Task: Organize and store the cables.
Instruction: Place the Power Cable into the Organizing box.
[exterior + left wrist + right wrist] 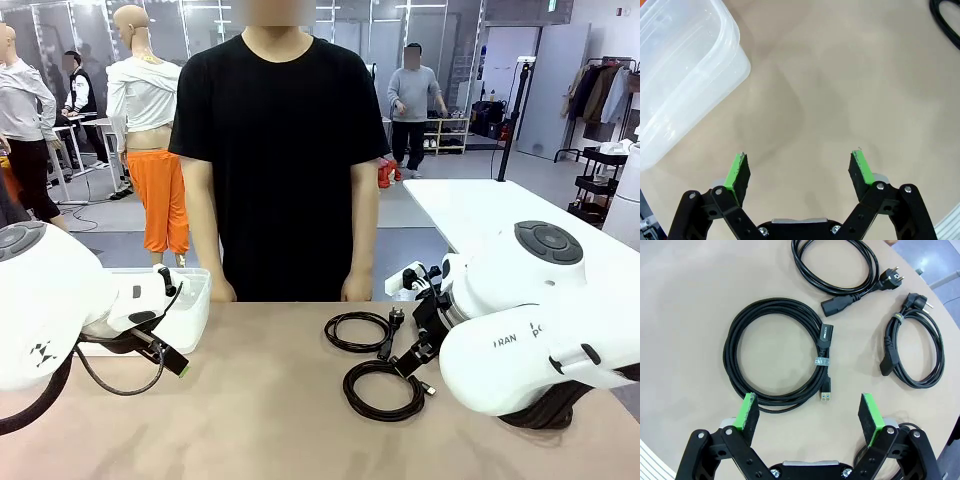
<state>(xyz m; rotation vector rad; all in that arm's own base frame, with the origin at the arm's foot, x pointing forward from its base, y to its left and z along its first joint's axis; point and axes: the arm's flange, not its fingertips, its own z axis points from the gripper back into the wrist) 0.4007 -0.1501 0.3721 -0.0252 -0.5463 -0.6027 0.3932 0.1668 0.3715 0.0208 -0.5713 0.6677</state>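
Lying flat on the tan table (270, 430) on the robot's right side, four coiled black cables. Nearest the right gripper (809, 399), a braided USB cable (824, 340), banded beside its plugs, its near loop passing behind one green pad (747, 412) in the wrist view. Just beyond it, a power cord (834, 306) with a round two-pin plug; off to one side, a second power cord (888, 360) tied with a small band. Hovering above the braided coil with fingers spread wide, gripping nothing. Well apart from the coils, toward the robot's left, a clear plastic tub (685, 75). Poised beside the tub over bare tabletop, the left gripper (800, 156), fingers likewise wide apart, nothing between them. Standing at the far edge, a person (285, 150) in a black T-shirt, arms down, hands at the table's rim.
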